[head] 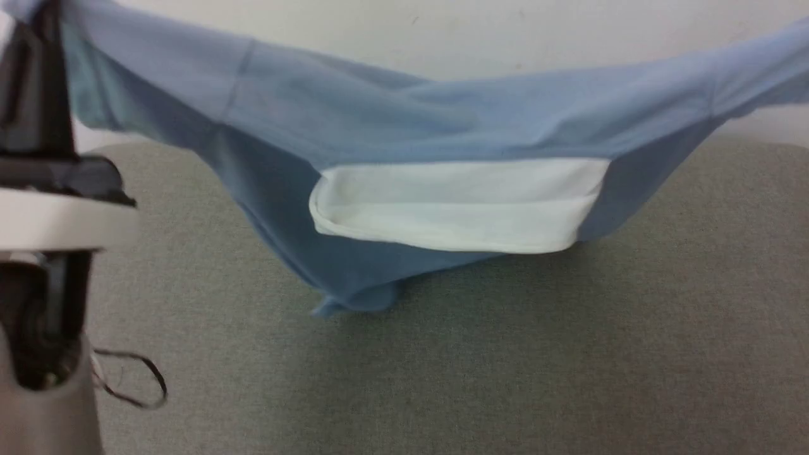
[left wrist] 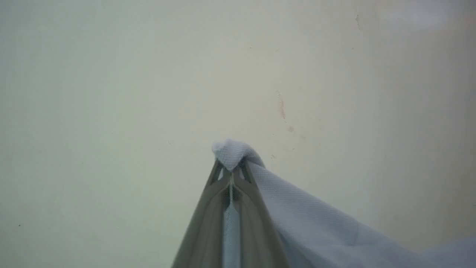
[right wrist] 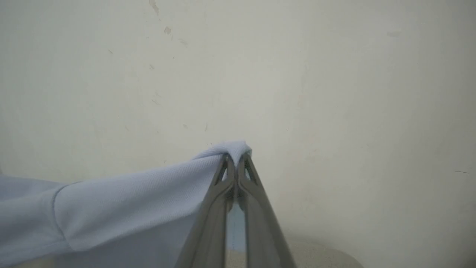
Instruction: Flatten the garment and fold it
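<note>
L claw [left wrist: 231, 169]: shut on a small pinch of my polo shirt [head: 379, 120], right at the tips.
R claw [right wrist: 235, 160]: same, clamped on the other end.
Shirt: slung between both claws, mid sags, white collar [head: 455, 202] hangs, low tip seems to touch the grey desk [head: 569, 354].
Risk: thin pinch may slip w/ a tug; slack mid could bunch when laid down.

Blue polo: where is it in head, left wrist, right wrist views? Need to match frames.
Head view: garment strung across the top, white collar sagging at centre.
Left wrist view: garment lower right, corner pinched in the left gripper.
Right wrist view: garment lower left, corner pinched in the right gripper.
Shared landmark: the off-white wall behind.
</note>
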`<state>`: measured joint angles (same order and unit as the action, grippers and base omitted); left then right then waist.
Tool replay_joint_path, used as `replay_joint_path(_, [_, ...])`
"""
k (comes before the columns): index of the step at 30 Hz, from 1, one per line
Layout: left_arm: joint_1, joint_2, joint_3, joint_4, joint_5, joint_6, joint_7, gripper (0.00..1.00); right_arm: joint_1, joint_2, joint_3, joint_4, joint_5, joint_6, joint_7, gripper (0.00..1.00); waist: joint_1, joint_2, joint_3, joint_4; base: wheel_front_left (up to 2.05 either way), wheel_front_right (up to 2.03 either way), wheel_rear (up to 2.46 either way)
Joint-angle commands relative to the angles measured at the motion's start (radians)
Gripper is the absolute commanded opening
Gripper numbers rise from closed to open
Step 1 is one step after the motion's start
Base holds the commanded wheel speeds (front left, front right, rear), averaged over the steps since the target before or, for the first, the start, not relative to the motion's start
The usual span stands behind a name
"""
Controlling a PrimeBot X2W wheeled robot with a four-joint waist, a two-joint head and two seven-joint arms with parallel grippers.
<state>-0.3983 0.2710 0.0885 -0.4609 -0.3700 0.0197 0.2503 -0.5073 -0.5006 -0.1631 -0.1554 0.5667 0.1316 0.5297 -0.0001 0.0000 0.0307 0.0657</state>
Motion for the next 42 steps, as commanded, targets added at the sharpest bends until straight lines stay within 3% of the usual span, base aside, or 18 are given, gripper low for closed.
replay_joint_path(1, [-0.048,0.018,0.015,-0.006,-0.002,0.001,-0.001,0.0,-0.044,-0.004,0.001,-0.001,0.011,-0.001,0.007,0.0,0.0001,0.0,0.011,-0.01,0.0,0.0,0.0])
replay_joint_path(6, [-0.212,0.061,0.028,0.03,-0.016,-0.007,0.023,0.0,-0.198,0.005,0.014,0.054,0.04,-0.001,0.031,0.0,0.0001,0.0,0.06,-0.029,0.0,0.0,0.0])
replay_joint_path(12, [-0.402,0.132,0.02,0.176,0.002,-0.036,0.037,0.0,-0.409,0.025,0.056,0.164,0.021,-0.001,0.009,0.0,0.0001,0.0,0.156,-0.052,0.0,0.0,0.0])
replay_joint_path(23, [-0.776,0.183,-0.02,0.555,0.022,-0.079,-0.057,0.0,-0.833,0.057,0.158,0.465,-0.092,-0.001,-0.167,0.0,0.0001,0.0,0.356,-0.076,0.0,0.0,0.0])
replay_joint_path(29, [-0.963,0.177,-0.028,0.72,0.025,-0.087,-0.167,0.0,-1.014,0.095,0.167,0.645,-0.144,-0.001,-0.288,0.0,0.0001,0.0,0.435,-0.081,0.0,0.0,0.0])
replay_joint_path(36, [-1.062,0.146,-0.057,0.85,0.024,-0.097,-0.252,0.0,-1.08,0.127,0.206,0.789,-0.145,-0.001,-0.363,0.0,0.0001,0.0,0.488,-0.073,0.0,0.0,0.0])
replay_joint_path(42, [-0.96,0.118,-0.078,0.937,0.012,-0.109,-0.303,0.0,-0.979,0.133,0.281,0.849,-0.099,-0.001,-0.393,0.0,0.0001,0.0,0.476,-0.065,0.0,0.0,0.0])
